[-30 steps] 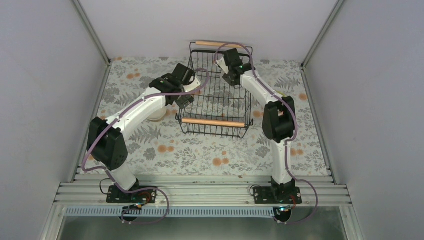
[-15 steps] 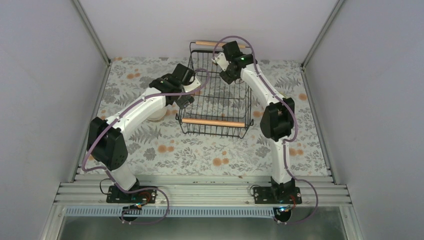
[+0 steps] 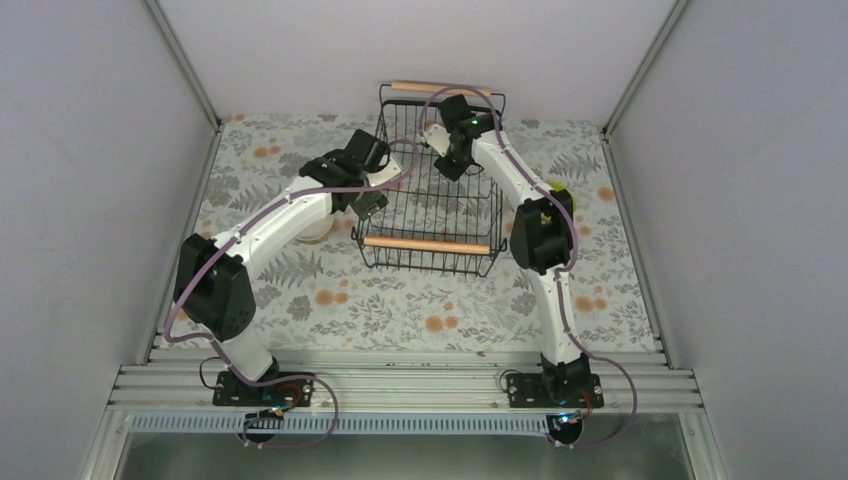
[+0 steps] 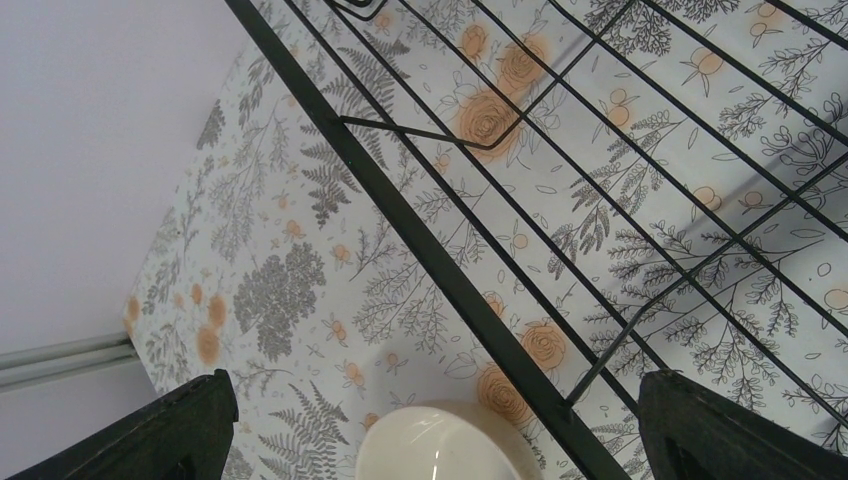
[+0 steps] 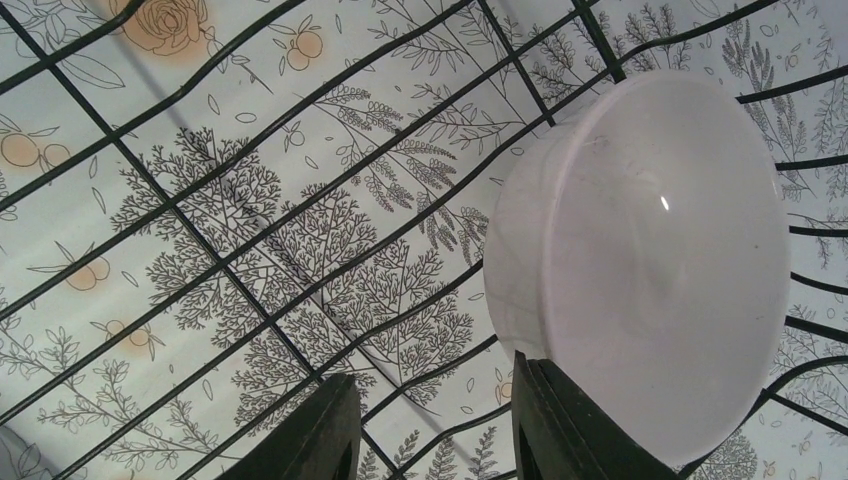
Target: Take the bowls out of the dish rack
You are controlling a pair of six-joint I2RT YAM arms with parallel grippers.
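The black wire dish rack (image 3: 430, 215) with two wooden bar handles stands at mid table. My right gripper (image 3: 443, 152) reaches into its far part. In the right wrist view the gripper (image 5: 435, 440) is open, and a pale lilac bowl (image 5: 660, 250) lies tilted on the rack floor, just beyond the right finger (image 5: 570, 430), not between the fingers. My left gripper (image 3: 368, 203) hovers at the rack's left side, wide open (image 4: 440, 440). Below it a cream bowl (image 4: 440, 450) sits on the table beside the rack's wire edge (image 4: 450, 290). The cream bowl also shows in the top view (image 3: 316, 232).
The floral tablecloth (image 3: 400, 300) covers the table, with grey walls close on three sides. A bit of something yellow (image 3: 554, 189) shows behind my right arm, right of the rack. The rack's near wooden handle (image 3: 427, 244) faces the arm bases.
My right arm has swung left and its gripper has moved further in over the rack. The left arm has stayed put.
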